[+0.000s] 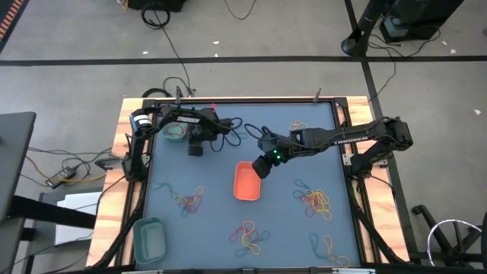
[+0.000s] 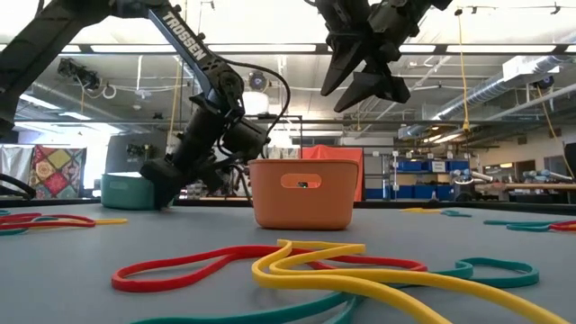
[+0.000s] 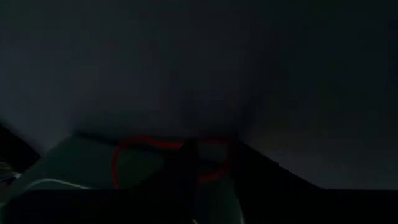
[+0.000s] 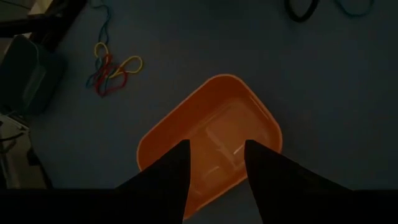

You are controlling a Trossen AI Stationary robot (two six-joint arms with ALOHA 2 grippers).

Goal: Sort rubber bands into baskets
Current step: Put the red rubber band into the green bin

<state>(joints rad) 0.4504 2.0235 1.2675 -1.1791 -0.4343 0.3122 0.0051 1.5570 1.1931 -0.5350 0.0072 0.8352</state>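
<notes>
Bands (image 1: 316,201) lie mostly unsorted in clusters across the lower frame. Right gripper (image 1: 261,167), fingers apart and empty, hangs over the orange basket (image 1: 246,183). Left gripper (image 1: 196,146) sits upper left by a basket (image 1: 173,132) holding a red band (image 3: 127,151); its grip I cannot tell.

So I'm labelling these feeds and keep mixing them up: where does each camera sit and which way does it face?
High: overhead, straight down on the table, both arms.
Low: table height, looking across at the orange basket; arms enter from above.
Left wrist: dark, close on a red rubber band; own fingers unclear.
Right wrist: above the orange basket, own open right gripper.
Shared: high, low and right wrist show that basket.
</notes>
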